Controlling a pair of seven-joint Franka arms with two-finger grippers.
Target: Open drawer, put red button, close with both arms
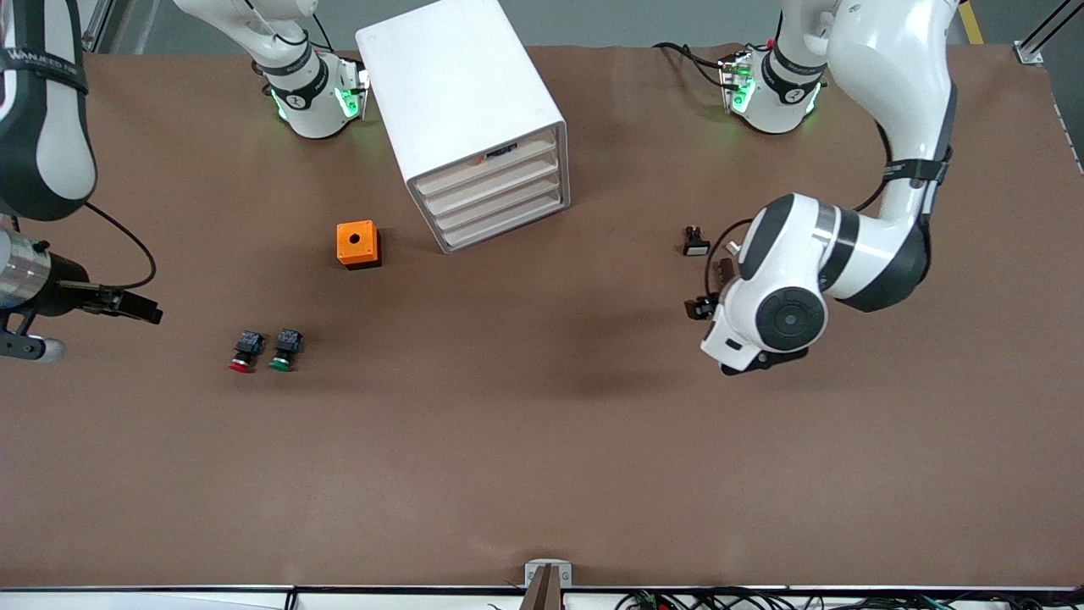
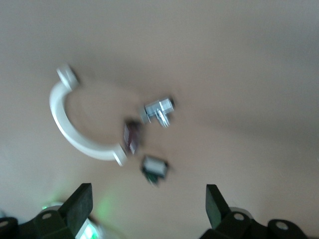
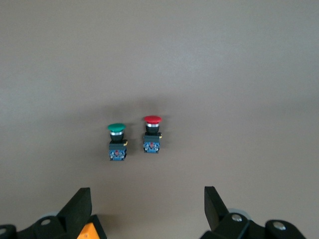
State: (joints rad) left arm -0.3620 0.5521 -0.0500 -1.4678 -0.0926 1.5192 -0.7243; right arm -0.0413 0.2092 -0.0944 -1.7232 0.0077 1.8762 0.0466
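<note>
Fingers of my right gripper spread wide over bare table; the small red-capped push-button lies at three o'clock of its green-capped twin. Left gripper gapes too, above blurred small parts.

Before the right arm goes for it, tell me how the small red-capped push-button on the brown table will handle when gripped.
The red-capped push-button lies on its side, so its round cap may let it roll if nudged. Its blocky blue-and-black body looks rigid and flat-sided, probably the safer place to pinch. The matching green-capped button lies close beside it, so the open right gripper could easily bump that one.
</note>
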